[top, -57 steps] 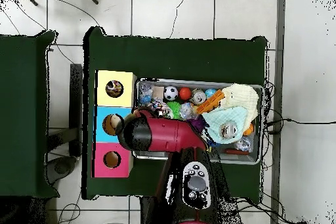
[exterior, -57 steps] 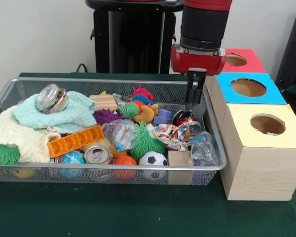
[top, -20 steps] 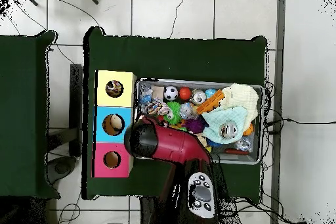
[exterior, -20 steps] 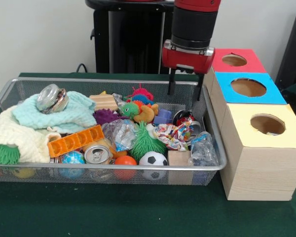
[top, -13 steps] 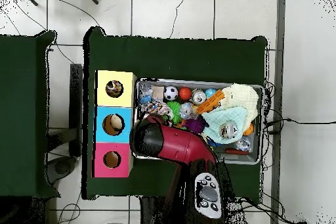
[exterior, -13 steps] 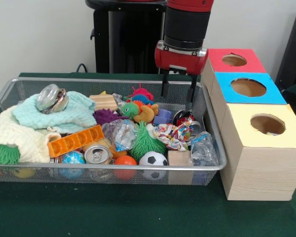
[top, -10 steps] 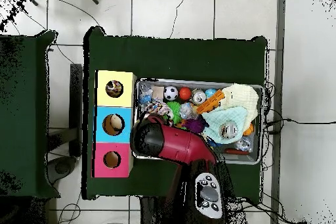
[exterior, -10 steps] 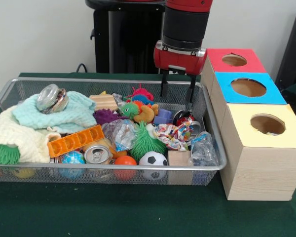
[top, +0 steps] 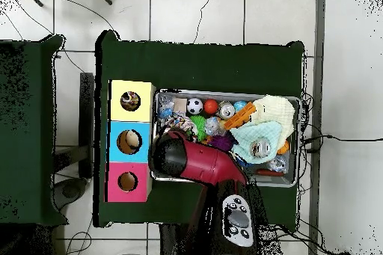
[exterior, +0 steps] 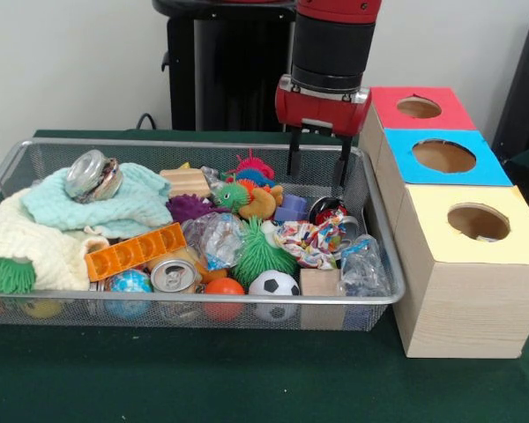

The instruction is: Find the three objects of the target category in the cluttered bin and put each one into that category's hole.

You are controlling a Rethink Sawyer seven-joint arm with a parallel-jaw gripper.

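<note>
my jaws hang parted and empty over the bin (exterior: 383, 286)'s far corner; the soccer ball (exterior: 274, 285) looks light, slick; grip across its middle.

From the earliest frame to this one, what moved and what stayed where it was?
The gripper swung away from the blue box, leftward in the front view, and now hangs over the right end of the wire bin, open and empty. Nothing was taken hold of or let go. The bin's clutter, such as the soccer ball and can, and the three boxes stayed put.
</note>
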